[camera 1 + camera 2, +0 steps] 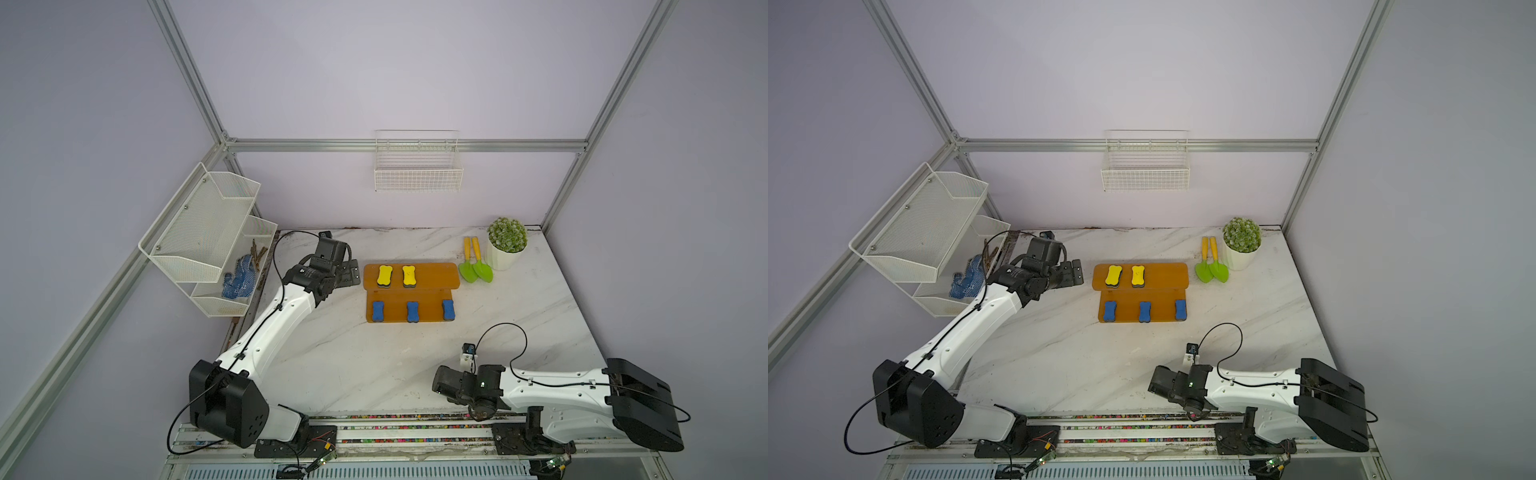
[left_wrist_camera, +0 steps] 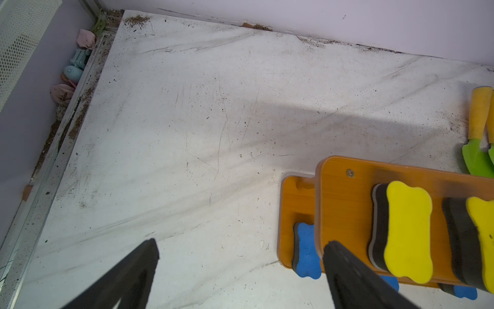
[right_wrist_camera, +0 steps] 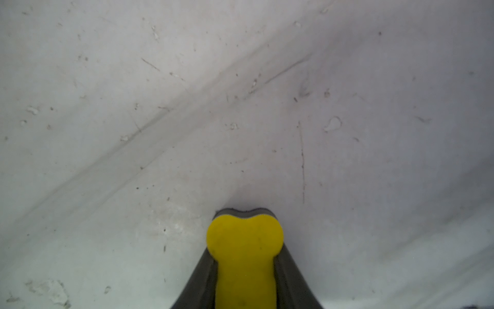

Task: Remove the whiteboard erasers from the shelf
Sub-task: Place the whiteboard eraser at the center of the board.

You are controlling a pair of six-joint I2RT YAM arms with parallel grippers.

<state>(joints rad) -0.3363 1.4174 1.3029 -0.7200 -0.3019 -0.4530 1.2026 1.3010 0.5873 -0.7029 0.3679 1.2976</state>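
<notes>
Right tool (image 3: 245,254) clamps a yellow eraser (image 3: 244,235) over scuffed marble table (image 3: 187,107); left tool (image 2: 240,242) gapes.

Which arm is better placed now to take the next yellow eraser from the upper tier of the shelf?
Probably the left. The left gripper is open beside the shelf, close to the nearest yellow eraser. The right gripper is shut on a third yellow eraser, far from the shelf.

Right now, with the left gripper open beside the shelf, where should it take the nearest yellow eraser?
Probably pinch the yellow eraser across its narrow waist, coming from above. It lies flat on the shelf's upper tier, lengthwise front to back, so the left gripper closes side to side.
</notes>
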